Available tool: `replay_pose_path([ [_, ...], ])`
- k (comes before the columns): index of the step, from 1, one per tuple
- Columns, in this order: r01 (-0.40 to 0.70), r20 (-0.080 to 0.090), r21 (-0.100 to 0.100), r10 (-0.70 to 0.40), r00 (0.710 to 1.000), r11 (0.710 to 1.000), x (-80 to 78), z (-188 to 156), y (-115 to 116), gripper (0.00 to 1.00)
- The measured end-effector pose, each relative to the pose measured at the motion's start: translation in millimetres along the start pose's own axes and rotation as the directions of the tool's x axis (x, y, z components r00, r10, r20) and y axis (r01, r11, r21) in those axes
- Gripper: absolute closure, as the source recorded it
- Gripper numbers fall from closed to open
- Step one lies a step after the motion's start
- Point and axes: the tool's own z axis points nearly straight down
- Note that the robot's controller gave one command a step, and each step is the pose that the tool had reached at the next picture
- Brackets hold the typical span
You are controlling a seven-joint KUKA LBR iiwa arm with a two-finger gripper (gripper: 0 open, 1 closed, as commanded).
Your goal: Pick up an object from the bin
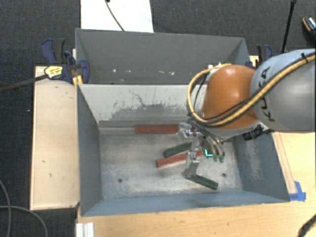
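Reaching down into the bin, with nothing lifted yet as far as I can see.

My gripper point(191, 166) sits low over the floor of the bin point(89, 147), nearer its right edge, among three small bars. A red-brown bar point(170, 161) and a dark green bar point(176, 151) lie just beside it, and another green bar point(204, 181) lies by its tip, near the front edge. All look flat, so I think the pick is not done. I cannot tell if the pincer is wide or narrow. The arm point(291, 98) comes from the right, bent down.

red-brown bar point(155, 129) | lying flat | rear of floor, along wall
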Motion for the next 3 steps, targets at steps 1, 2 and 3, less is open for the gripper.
replay_pose_path([
  [1, 0.138, 0.009, 0.001, -0.138, 0.99, 0.99, -53.2, 85, -23, 0.0],
  [2, 0.136, 0.007, 0.001, -0.136, 0.991, 0.991, -52.8, 83, -22, 1.0],
  [3, 0.194, 0.015, 0.003, -0.194, 0.981, 0.981, -40.3, -53, -31, 1.0],
])
